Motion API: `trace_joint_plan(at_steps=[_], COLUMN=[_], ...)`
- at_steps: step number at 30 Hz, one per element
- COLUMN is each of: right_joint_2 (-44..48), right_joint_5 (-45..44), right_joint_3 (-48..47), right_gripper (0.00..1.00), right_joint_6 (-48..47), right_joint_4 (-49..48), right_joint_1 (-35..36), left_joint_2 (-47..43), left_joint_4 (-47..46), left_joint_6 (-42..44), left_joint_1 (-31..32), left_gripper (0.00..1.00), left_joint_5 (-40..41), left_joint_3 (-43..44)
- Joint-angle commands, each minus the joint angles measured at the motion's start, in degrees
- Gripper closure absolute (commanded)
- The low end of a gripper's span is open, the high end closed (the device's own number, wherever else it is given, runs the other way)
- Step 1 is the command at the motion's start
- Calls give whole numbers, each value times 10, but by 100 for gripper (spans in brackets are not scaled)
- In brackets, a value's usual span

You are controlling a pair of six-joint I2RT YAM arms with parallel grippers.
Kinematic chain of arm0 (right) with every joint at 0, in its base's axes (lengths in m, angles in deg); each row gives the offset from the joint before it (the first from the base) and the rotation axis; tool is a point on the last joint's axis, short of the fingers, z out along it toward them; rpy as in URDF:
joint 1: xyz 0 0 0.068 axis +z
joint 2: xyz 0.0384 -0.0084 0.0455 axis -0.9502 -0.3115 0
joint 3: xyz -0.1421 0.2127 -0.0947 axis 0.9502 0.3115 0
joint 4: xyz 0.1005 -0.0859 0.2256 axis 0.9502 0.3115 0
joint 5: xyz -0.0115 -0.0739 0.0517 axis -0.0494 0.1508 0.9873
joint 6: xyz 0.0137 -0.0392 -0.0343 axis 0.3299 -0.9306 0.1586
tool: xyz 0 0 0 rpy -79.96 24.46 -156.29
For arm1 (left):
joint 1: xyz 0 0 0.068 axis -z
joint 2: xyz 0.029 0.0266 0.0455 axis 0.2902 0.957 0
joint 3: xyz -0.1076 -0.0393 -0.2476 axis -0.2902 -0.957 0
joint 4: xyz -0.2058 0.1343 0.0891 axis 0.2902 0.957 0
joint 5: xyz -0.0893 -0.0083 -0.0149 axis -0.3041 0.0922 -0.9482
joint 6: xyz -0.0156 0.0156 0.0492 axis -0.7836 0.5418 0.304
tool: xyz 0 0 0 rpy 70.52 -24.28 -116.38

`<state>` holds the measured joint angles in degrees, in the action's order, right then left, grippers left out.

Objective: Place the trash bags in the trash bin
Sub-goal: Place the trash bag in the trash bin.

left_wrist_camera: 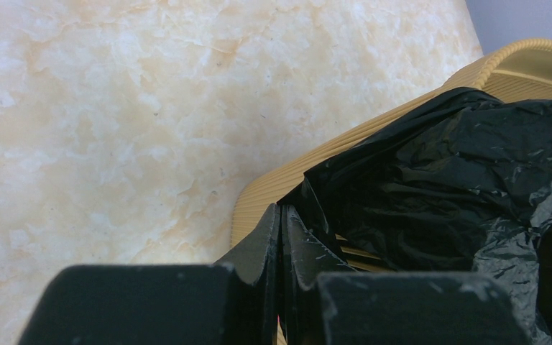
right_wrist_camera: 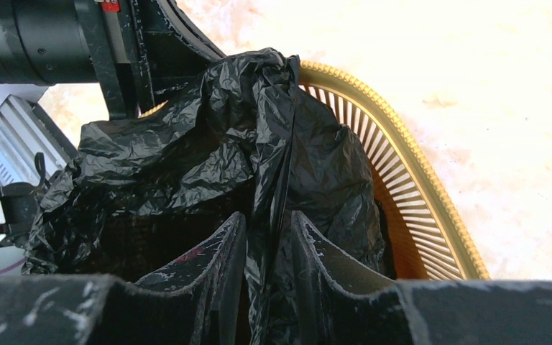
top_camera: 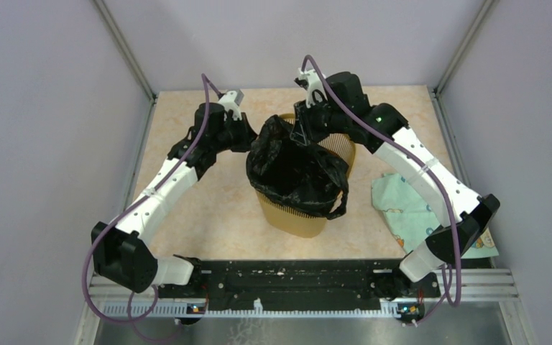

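Observation:
The mustard-yellow trash bin (top_camera: 295, 219) stands mid-table with a glossy black trash bag (top_camera: 295, 169) spread over its mouth and spilling down its front right side. My left gripper (top_camera: 255, 136) is at the bin's left rim. In the left wrist view it (left_wrist_camera: 281, 210) is shut on a thin edge of the bag (left_wrist_camera: 460, 165), just above the ribbed rim (left_wrist_camera: 309, 180). My right gripper (top_camera: 303, 136) is at the back rim. From the right wrist its jaws (right_wrist_camera: 268, 219) are closing on a bunched fold of the bag (right_wrist_camera: 187, 144), inside the slotted bin wall (right_wrist_camera: 417, 201).
A pale green patterned cloth (top_camera: 402, 208) lies on the table to the right of the bin, under my right arm. Grey walls close off the left, back and right. The left arm's wrist (right_wrist_camera: 57, 36) shows just beyond the bag in the right wrist view.

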<state>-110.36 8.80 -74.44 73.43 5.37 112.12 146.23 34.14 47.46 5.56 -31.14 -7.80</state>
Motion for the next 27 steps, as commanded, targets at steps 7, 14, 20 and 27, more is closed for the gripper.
trace_joint_plan(at_steps=[7,14,20,27], right_joint_2=[-3,2,2,-7], right_joint_5=[-34,-144,-199,-257], right_joint_3=[-4,-16,-1,22], right_gripper=[100,100,100,100], right_joint_6=[21,9,-18,-39], right_joint_4=[-33,-61,-99,-136], right_joint_1=[-21,-22,-21,-22], left_joint_2=[11,13,30,45], left_joint_4=[-35,-85,-114,-145], left_joint_6=[0,-7,-12,-19], left_joint_1=[4,4,5,8], left_gripper=[93,95,96,96], left_joint_5=[-7,4,-2,0], left_joint_3=[37,33,25,10])
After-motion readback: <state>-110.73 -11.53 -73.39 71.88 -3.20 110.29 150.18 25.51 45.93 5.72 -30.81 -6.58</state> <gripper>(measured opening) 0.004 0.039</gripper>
